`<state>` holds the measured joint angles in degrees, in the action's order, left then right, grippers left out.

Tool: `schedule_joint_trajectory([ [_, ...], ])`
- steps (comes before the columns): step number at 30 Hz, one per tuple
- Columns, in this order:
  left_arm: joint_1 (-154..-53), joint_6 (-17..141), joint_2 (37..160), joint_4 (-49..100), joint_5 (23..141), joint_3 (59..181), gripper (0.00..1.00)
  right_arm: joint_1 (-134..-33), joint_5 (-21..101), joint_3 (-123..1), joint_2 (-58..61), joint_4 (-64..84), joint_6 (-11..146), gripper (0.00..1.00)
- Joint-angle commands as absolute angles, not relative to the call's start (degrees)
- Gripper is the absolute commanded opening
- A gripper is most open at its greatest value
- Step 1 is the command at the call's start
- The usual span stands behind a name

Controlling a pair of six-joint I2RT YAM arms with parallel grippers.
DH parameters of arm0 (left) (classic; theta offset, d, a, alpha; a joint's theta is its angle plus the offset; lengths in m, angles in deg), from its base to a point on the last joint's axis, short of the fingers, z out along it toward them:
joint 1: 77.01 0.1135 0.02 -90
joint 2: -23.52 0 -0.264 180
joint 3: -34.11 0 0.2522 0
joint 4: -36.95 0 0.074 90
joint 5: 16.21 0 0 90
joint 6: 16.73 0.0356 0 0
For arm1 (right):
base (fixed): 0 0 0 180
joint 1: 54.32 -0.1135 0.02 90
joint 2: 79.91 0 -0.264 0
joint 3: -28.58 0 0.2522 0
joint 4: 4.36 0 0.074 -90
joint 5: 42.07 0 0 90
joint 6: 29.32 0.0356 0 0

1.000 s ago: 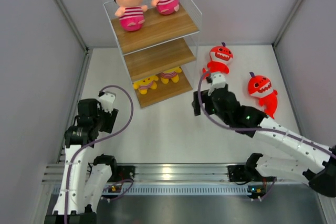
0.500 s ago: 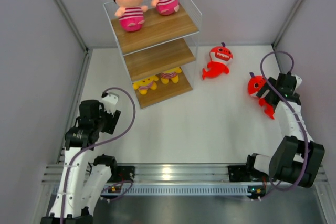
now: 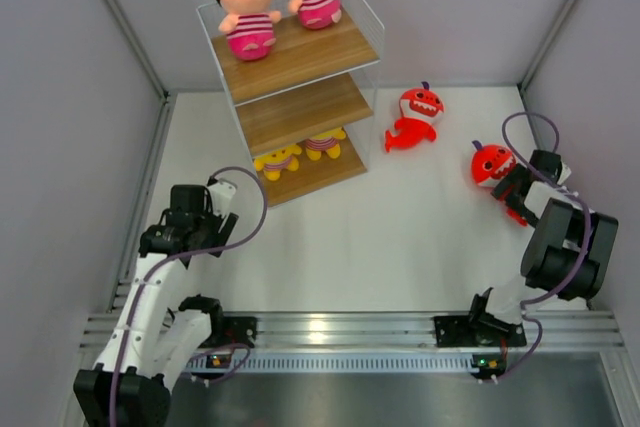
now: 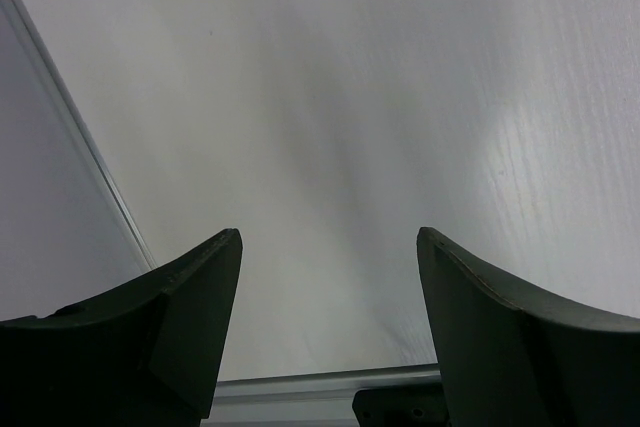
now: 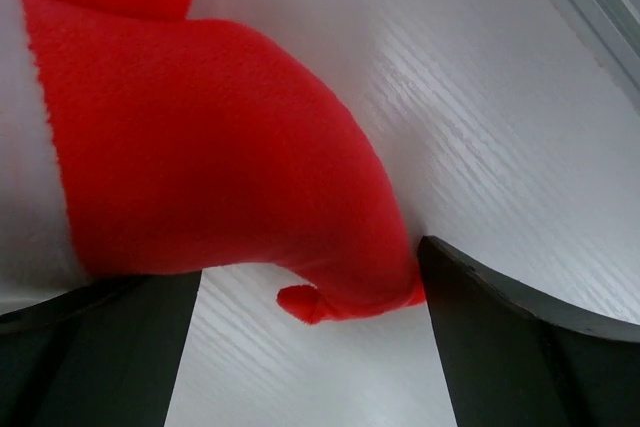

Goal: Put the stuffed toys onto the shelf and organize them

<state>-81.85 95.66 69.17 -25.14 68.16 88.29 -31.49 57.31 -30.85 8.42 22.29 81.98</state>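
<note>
The shelf (image 3: 300, 57) stands at the back centre. Two boy dolls (image 3: 250, 12) in pink stripes sit on its top board, and two yellow dolls (image 3: 280, 159) lie on the bottom board; the middle board is bare. One red shark (image 3: 415, 115) lies on the table right of the shelf. A second red shark (image 3: 492, 162) lies near the right wall. My right gripper (image 3: 517, 189) is down at its tail, open. In the right wrist view the red plush (image 5: 220, 147) lies between the wide fingers of the right gripper (image 5: 310, 267), against the right one. My left gripper (image 3: 210, 222) (image 4: 328, 237) hangs open and empty over white table.
Grey walls close in the white table (image 3: 330, 237) on the left, back and right. A metal rail (image 3: 320, 332) with the arm bases runs along the near edge. The right arm is folded tight against the right wall.
My right arm swung from the shark beside the shelf to the shark by the right wall and came down at its tail. The left arm shifted slightly right and forward.
</note>
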Motion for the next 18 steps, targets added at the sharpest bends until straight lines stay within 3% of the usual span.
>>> schedule_joint_trajectory([
  [1, -81.06, 94.54, 70.01, -22.16, 68.17, 90.67, 0.76, -30.41, 54.35, -35.27, 11.04, 18.19, 78.97, 0.89],
  [2, -80.88, 94.45, 70.19, -22.07, 68.52, 90.76, 0.76, -30.07, 53.65, -35.45, 11.49, 17.85, 78.96, 0.87],
  [4, -80.18, 94.36, 70.54, -22.07, 68.78, 90.93, 0.76, -29.36, 50.31, -34.76, 12.02, 15.83, 79.22, 0.72],
  [5, -79.83, 94.36, 70.54, -22.16, 69.04, 91.02, 0.76, -29.01, 49.26, -34.58, 11.93, 15.39, 78.96, 0.64],
  [6, -79.56, 94.36, 70.63, -22.07, 69.31, 91.11, 0.76, -29.01, 48.72, -34.23, 11.50, 14.60, 78.61, 0.48],
  [12, -78.59, 94.36, 70.55, -22.07, 70.98, 91.11, 0.76, -29.44, 44.76, -33.61, 5.89, 14.50, 78.35, 0.00],
  [18, -78.59, 94.71, 69.76, -22.07, 71.68, 90.67, 0.76, -35.94, 51.79, -33.18, -7.89, 19.68, 77.55, 0.00],
])
